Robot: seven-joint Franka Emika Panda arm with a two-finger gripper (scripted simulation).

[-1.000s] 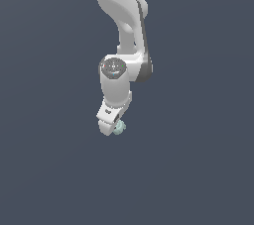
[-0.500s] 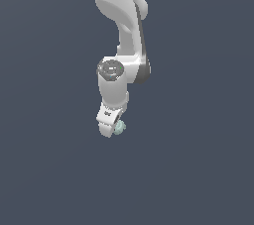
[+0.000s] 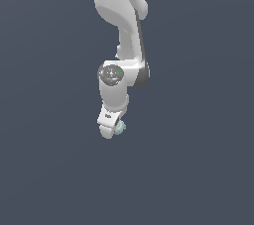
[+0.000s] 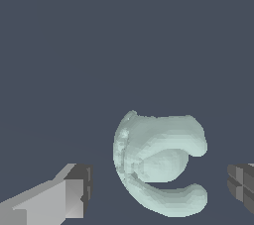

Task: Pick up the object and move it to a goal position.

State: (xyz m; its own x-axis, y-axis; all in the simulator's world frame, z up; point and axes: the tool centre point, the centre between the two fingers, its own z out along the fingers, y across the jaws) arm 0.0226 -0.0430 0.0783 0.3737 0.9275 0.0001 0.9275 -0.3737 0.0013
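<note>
1. Now the white arm (image 3: pixel 120 30) is reaching down from the top of the exterior view, ending in the gripper (image 3: pixel 113 130) near the middle of that view, over a plain dark grey surface (image 3: pixel 198 169).
2. Compared with half a second and a second ago, the arm and gripper are a little lower in the exterior view, and the object is showing almost no shift.
3. The object (image 3: pixel 120 127), a small pale teal lump, is sitting at the gripper's tip in the exterior view.
4. From the wrist view, the object (image 4: pixel 156 164) is lying between the two fingers (image 4: pixel 74 189), with a clear gap on each side; the gripper is standing open around it, not touching.
</note>
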